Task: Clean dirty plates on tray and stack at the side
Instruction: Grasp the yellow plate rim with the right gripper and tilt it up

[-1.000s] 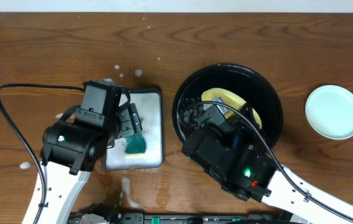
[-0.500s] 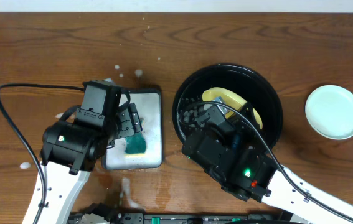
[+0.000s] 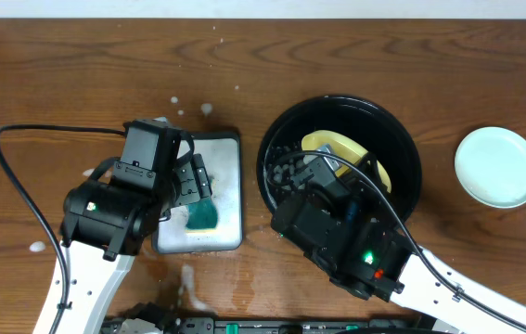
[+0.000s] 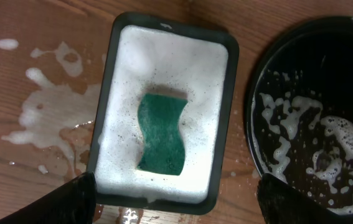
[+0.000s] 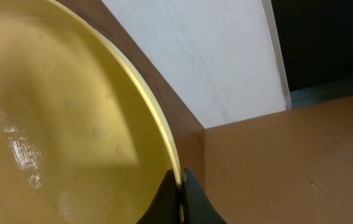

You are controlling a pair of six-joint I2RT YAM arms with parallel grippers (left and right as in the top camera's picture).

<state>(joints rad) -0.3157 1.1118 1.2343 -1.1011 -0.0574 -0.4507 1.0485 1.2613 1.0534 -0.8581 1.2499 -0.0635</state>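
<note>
My right gripper is shut on the rim of the pale yellow plate and holds it tilted over the black tray; overhead the yellow plate shows partly behind the arm. A pale mint-blue plate lies on the table to the right of the tray. The second mint-blue plate is not visible. My left gripper is open and empty above the dark grey sponge dish, where the green sponge lies in foam. The tray's soapy floor shows in the left wrist view.
Foam and water splashes lie on the wood left of the sponge dish. A black cable loops at the left. The right arm's body covers the tray's front left.
</note>
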